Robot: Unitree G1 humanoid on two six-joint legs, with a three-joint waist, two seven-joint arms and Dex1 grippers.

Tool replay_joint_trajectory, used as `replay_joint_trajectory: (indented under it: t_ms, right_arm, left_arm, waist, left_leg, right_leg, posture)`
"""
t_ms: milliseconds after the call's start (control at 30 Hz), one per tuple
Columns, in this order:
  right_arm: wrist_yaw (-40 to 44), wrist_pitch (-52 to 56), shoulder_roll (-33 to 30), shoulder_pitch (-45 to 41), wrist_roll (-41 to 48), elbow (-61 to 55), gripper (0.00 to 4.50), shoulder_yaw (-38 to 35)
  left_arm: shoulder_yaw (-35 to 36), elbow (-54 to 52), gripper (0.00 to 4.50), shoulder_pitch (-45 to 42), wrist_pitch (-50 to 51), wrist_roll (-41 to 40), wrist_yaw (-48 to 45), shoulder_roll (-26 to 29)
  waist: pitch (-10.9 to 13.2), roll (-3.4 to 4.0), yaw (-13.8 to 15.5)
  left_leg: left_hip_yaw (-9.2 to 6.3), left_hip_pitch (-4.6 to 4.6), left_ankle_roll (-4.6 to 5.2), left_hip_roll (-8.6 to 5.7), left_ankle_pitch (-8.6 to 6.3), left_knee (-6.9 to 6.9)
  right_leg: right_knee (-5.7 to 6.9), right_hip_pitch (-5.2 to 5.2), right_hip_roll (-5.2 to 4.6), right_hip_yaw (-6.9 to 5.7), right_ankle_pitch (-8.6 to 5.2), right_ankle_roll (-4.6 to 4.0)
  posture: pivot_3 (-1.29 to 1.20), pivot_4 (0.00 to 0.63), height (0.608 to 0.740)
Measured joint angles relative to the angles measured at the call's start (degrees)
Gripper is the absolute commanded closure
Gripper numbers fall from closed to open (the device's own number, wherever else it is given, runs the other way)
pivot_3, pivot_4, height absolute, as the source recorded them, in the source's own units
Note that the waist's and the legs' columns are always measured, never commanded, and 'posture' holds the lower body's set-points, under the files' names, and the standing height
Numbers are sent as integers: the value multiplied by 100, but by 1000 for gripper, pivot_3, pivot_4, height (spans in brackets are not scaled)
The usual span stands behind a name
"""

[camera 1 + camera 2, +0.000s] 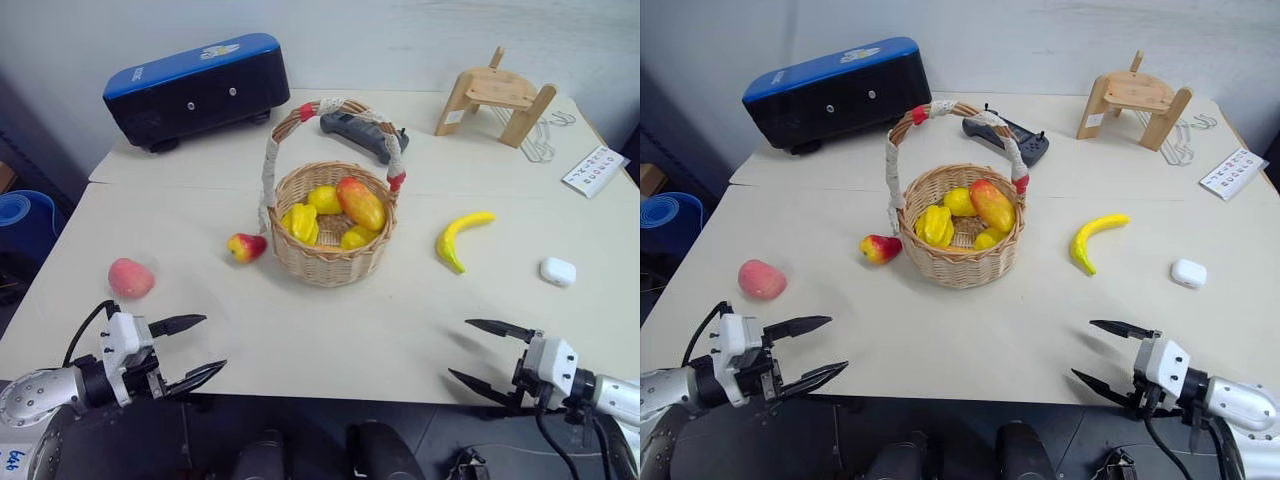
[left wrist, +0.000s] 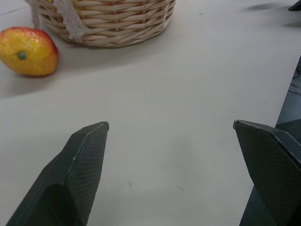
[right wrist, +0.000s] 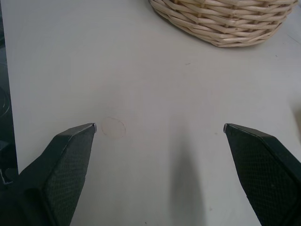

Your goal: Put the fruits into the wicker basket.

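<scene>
The wicker basket [image 1: 326, 230] stands mid-table and holds several yellow and orange-red fruits [image 1: 345, 212]. A small red-and-yellow fruit [image 1: 246, 246] lies touching its left side, also visible in the left wrist view [image 2: 28, 51]. A pink peach [image 1: 131, 277] rests further left, and a yellow banana [image 1: 459, 238] lies right of the basket. My left gripper [image 1: 205, 347] is open at the table's near left edge, nothing between its fingers. At the near right edge my right gripper [image 1: 462, 350] is open and empty too.
A small white oval case [image 1: 557, 271] lies right of the banana. At the back stand a black-and-blue box [image 1: 196, 88], a dark handheld device [image 1: 362, 133], a wooden stand [image 1: 495, 96], wire hangers [image 1: 543, 137] and a card [image 1: 594, 169]. A rolled-up blue mat [image 1: 22, 222] stands left of the table [image 1: 330, 330].
</scene>
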Motion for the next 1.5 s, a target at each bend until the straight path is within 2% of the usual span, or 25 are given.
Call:
replay_joint_trajectory:
  t_ms: [100,267,467,567,667,800,900,1033,1233,1400,1500]
  right_arm:
    - [48,132,264,-208,373,-411,0,214]
    - [-77,625,647,-593,951,-1299,0,602]
    - [-211,896,914,-919,1118,-1854,0,934]
    - [-209,974,976,-930,1119,-1932,0,980]
    - [-186,979,989,-837,1119,-1936,0,976]
    - [-95,1085,983,-687,1122,-1931,0,980]
    - [-21,1102,982,-717,1115,-1903,0,981]
    - [48,1091,1001,-785,1081,-1806,0,984]
    - [114,1061,1073,-877,965,-1655,0,1136]
    - [9,988,1159,-913,927,-1653,0,1166]
    - [-116,980,1244,-904,926,-1653,0,1165]
  left_arm:
    - [329,21,35,115,163,-136,242,-192]
    - [1438,397,35,603,275,-443,852,-773]
    - [2527,878,35,887,399,-649,1849,-1425]
    - [2697,1224,35,874,709,-662,2433,-1460]
    - [2712,1242,35,685,914,-816,2615,-1422]
    - [2766,1133,35,202,1110,-1185,2458,-839]
    - [2694,1160,35,-507,1439,-1216,2551,-60]
    - [1995,1546,35,-1626,1937,-890,2742,774]
    - [596,2566,35,-2481,2191,-335,2172,951]
    - [259,3313,35,-2880,2022,200,2045,1036]
    - [209,3400,618,-2898,1889,230,1791,980]
  waist:
    - [1,1,-20]
    - [4,-12,-33]
    - [-11,-44,29]
    - [-26,-69,27]
    - [-42,-96,32]
    - [-55,-115,19]
    - [-53,-111,10]
    - [-51,-82,0]
    - [-45,-76,-55]
    - [-44,-76,-24]
    - [-44,-75,-5]
  left_leg:
    - [0,6,-1,1,-1,-3]
    - [-3,12,-6,4,-8,-3]
    - [-18,7,7,-3,-17,5]
    - [-21,7,27,-3,-29,3]
    - [-33,6,25,-3,-28,2]
    - [-47,6,13,-3,-29,1]
    - [-52,5,0,-4,-22,-1]
    - [-51,12,-15,-8,-13,-6]
    - [-47,9,-32,14,-20,-8]
    - [-54,6,-37,22,-23,-1]
    - [-54,5,-36,20,-23,9]
  right_leg:
    - [10,-1,0,1,0,0]
    - [23,-5,2,-1,0,1]
    - [18,2,-5,2,-1,1]
    - [18,3,-5,2,-1,0]
    - [19,4,-5,0,-1,-1]
    - [17,10,-4,-3,-6,-11]
    - [17,11,-4,-10,-8,-13]
    - [22,15,-6,-15,-7,-12]
    - [59,-17,-6,-84,-5,-7]
    - [61,-16,-13,-118,-5,-8]
    - [61,-11,-20,-120,-5,-7]
  posture:
    - [0,150,740]
    - [0,150,740]
    - [0,150,740]
    - [0,150,740]
    - [0,150,740]
    - [0,150,740]
    - [0,150,740]
    - [0,150,740]
    - [0,150,740]
    - [0,150,740]
    - [0,150,740]
